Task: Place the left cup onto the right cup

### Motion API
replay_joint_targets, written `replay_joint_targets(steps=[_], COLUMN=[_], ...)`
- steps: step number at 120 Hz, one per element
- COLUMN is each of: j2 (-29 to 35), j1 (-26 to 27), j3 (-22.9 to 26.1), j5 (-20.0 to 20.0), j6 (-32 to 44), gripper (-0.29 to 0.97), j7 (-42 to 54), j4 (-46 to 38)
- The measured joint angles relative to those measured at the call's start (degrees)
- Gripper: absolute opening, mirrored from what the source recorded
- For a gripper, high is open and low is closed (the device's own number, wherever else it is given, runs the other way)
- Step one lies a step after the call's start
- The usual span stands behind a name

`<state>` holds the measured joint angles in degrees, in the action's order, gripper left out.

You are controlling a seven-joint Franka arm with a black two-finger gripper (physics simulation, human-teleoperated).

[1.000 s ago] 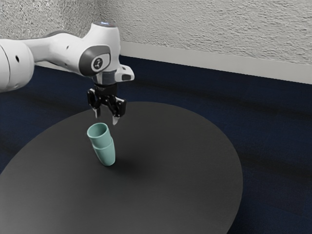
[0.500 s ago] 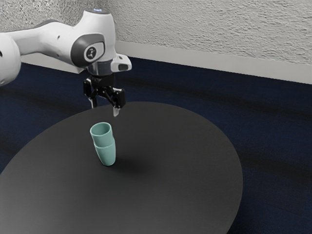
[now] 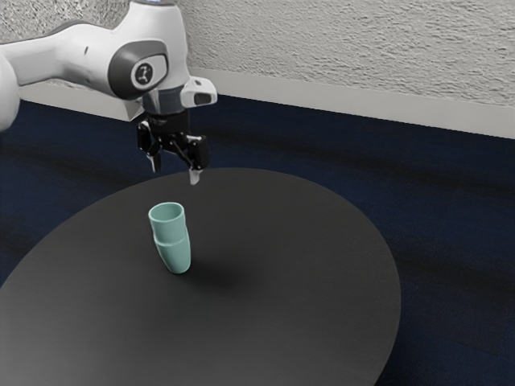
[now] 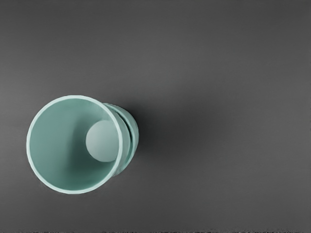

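Rough grey wall (image 3: 362, 40) and dark blue carpet (image 3: 451, 201) are bounding the scene; a round black bench (image 3: 306, 265) is carrying the work.

1. Cups. We are finding two teal cups stacked near the bench's middle, toward the exterior view's left. The upper cup (image 3: 166, 221) is sitting nested in the lower cup (image 3: 175, 256), and only the lower one is touching the bench. The stack is appearing to lean slightly, rim toward the exterior view's left.
2. Wrist view. We are looking down into the upper cup (image 4: 73, 143), with its pale floor showing. An edge of the lower cup (image 4: 130, 131) is peeking out beside it.
3. Claw. The claw (image 3: 173, 170) is hanging above the stack and apart from it. Its fingers are standing spread, with nothing between them.
4. Step in hand. We are judging the placing as done: one cup is resting in the other and the claw is free of both. The task is looking essentially complete.
5. Next move. We are advising only a straight lift away, keeping the fingers off the upper rim. Given the lean, any brush against the stack is risking a topple.
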<state>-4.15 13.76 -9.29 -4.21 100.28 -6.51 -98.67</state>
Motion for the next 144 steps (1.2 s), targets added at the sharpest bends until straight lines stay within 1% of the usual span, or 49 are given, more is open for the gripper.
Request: replay_joint_targets(steps=[46,144], j2=[1.44,2.07], j1=[0.74,1.5], j3=[-1.34,-1.86], j5=[2.23,2.99], j6=[-1.71,-6.44], gripper=[0.68,0.68], j7=[0.4,3.18], j4=[0.32,4.32])
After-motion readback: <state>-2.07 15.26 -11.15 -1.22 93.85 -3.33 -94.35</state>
